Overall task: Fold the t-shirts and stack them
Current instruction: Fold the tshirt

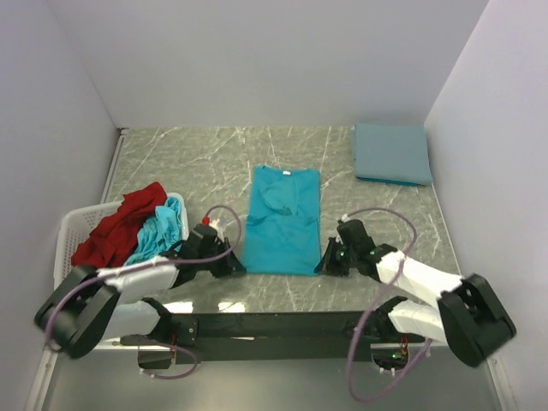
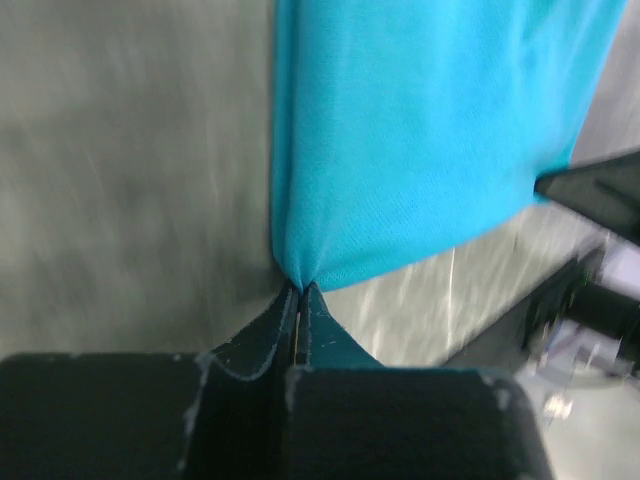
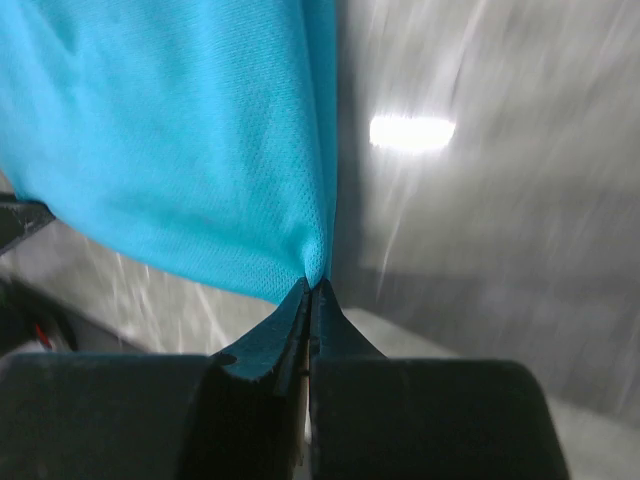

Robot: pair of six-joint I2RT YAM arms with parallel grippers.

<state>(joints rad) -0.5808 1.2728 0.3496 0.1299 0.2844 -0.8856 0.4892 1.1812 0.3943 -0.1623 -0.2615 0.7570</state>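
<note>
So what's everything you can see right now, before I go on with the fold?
flat shirt: one, teal, mid-table, both near corners pinched
folded shirts: at least two, stacked, grey-blue on top of teal, far right corner of the table
red shirt: one, red, heaped in the basket
crumpled shirt: teal, count unclear, in the basket beside the red shirt
basket: one, white lattice, left edge of the table
table: one, grey-green marble
left claw: black, shut on the flat shirt's near left corner
right claw: black, shut on the flat shirt's near right corner
</note>
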